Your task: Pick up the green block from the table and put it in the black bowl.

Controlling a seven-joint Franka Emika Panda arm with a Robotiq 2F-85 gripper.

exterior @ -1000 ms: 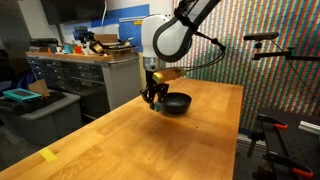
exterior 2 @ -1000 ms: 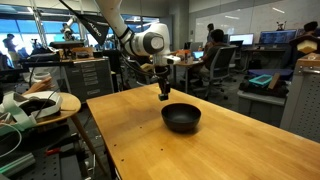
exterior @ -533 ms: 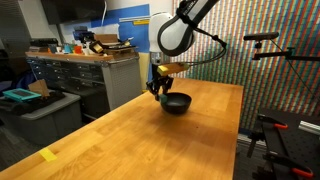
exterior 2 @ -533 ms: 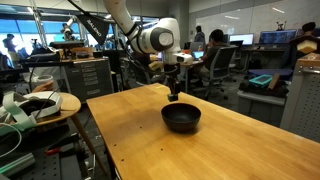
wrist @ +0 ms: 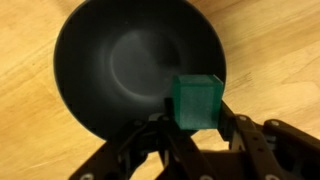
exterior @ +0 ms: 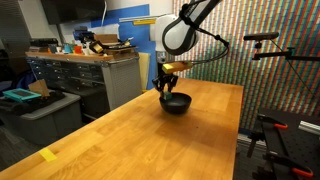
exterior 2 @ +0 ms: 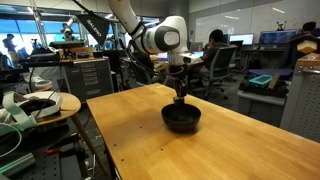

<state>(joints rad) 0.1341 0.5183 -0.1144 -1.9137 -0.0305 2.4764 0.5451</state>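
The green block (wrist: 196, 102) is held between my gripper's fingers (wrist: 190, 122), just above the near rim of the black bowl (wrist: 130, 60). In the wrist view the bowl fills the upper frame and the cube overlaps its edge. In both exterior views my gripper (exterior: 166, 88) (exterior 2: 181, 97) hangs right over the bowl (exterior: 177, 103) (exterior 2: 181, 119) on the wooden table (exterior: 150, 140) (exterior 2: 200, 150). The block is small but visible in the exterior views.
A grey metal workbench (exterior: 80, 70) with drawers and clutter stands behind the table. A teal tray (exterior: 20, 96) sits on a low cart to one side. Chairs, desks and people (exterior 2: 215, 50) are beyond the far table edge. A tripod (exterior: 268, 130) stands beside the table.
My gripper has carried the block sideways across the table to above the bowl. The bowl has not moved.
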